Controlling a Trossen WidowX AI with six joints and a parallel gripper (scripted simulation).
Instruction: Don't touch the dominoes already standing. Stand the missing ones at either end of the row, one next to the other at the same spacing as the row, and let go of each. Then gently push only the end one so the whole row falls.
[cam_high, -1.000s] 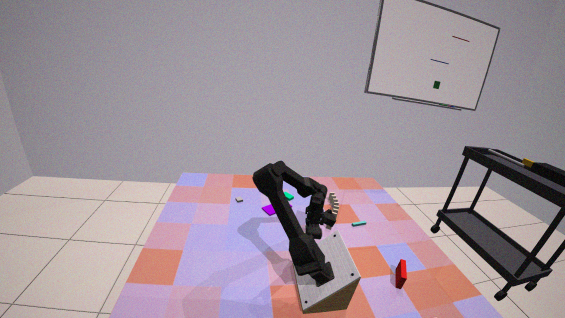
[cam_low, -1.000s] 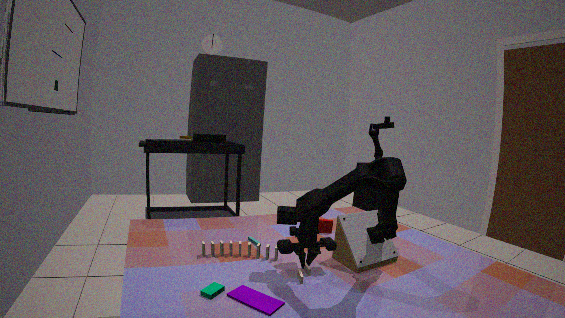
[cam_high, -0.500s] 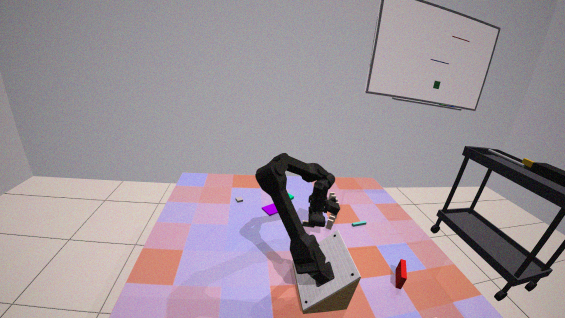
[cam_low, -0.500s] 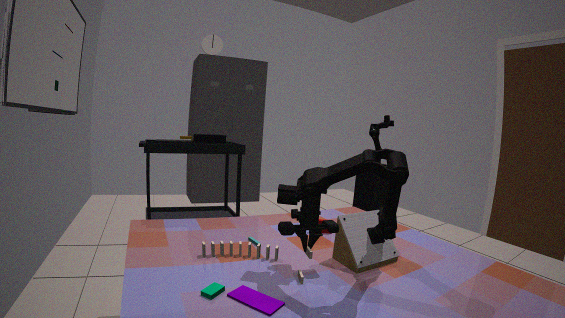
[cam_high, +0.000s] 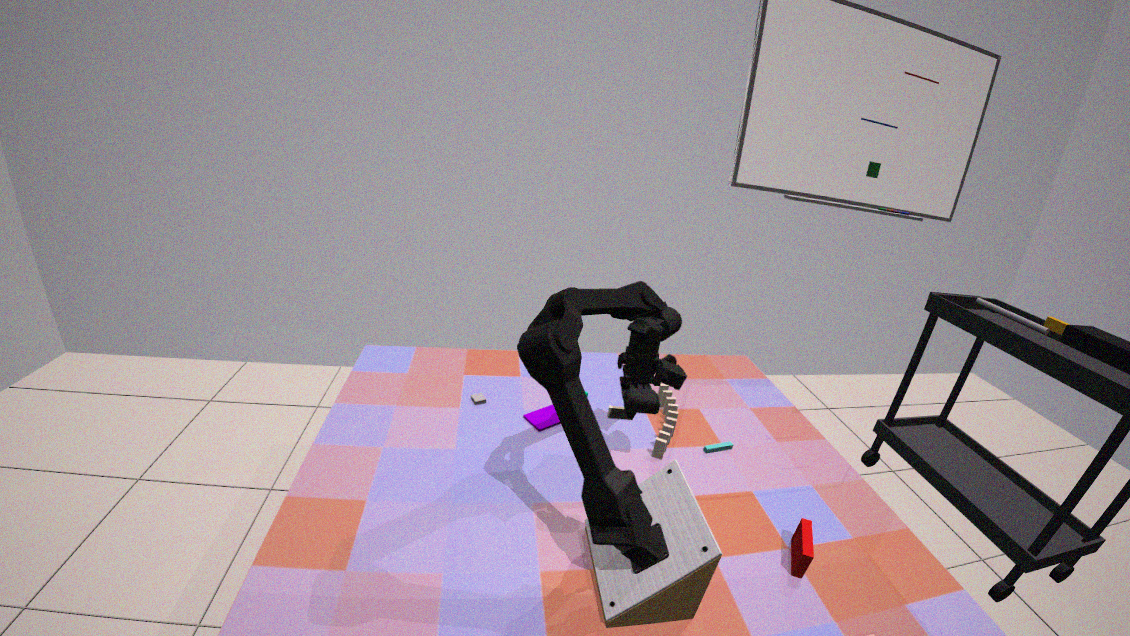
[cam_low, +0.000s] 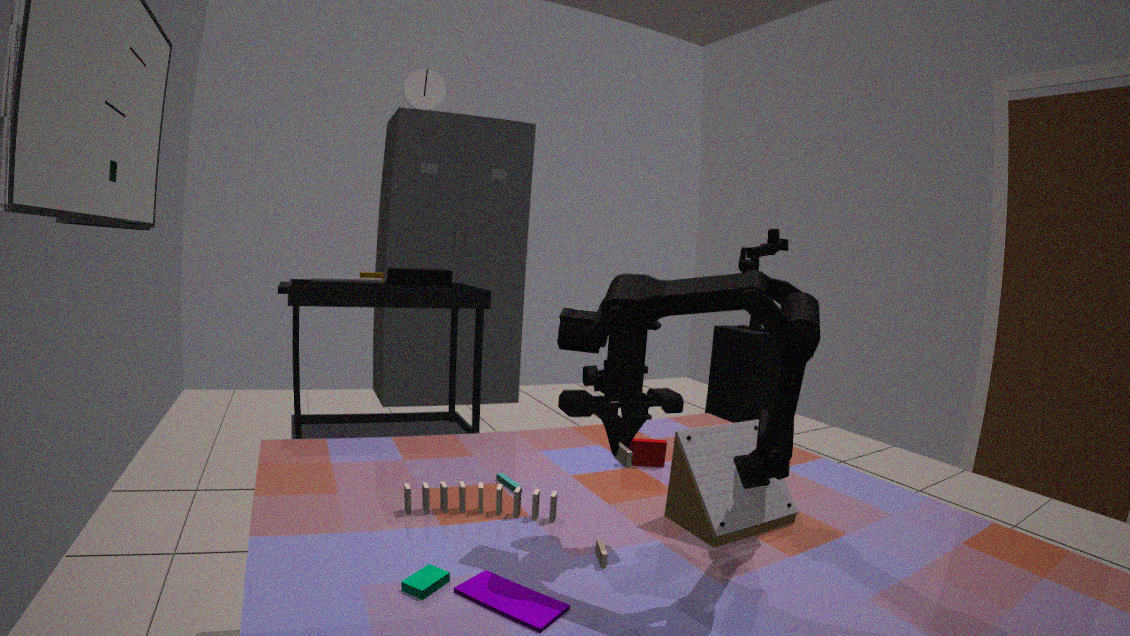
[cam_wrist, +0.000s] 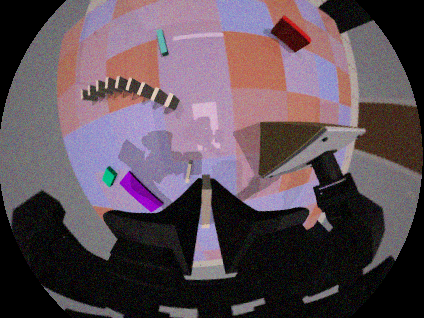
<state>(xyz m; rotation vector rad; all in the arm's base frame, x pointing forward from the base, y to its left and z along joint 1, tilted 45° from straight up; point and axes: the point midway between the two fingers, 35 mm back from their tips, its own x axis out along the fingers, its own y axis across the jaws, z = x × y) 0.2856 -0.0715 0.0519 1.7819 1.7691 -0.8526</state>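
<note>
My gripper is shut on a cream domino and holds it above the table, between the standing row and the arm's base. The row of several standing dominoes is upright, gently curved and evenly spaced, apart from the gripper. A loose domino is on the table below the gripper and seems to rest on its long narrow edge. A small pale block lies far left in the top view; whether it is a domino I cannot tell.
A teal bar lies beside the row. A purple slab and a green block lie beyond the loose domino. A red block stands near the wedge base.
</note>
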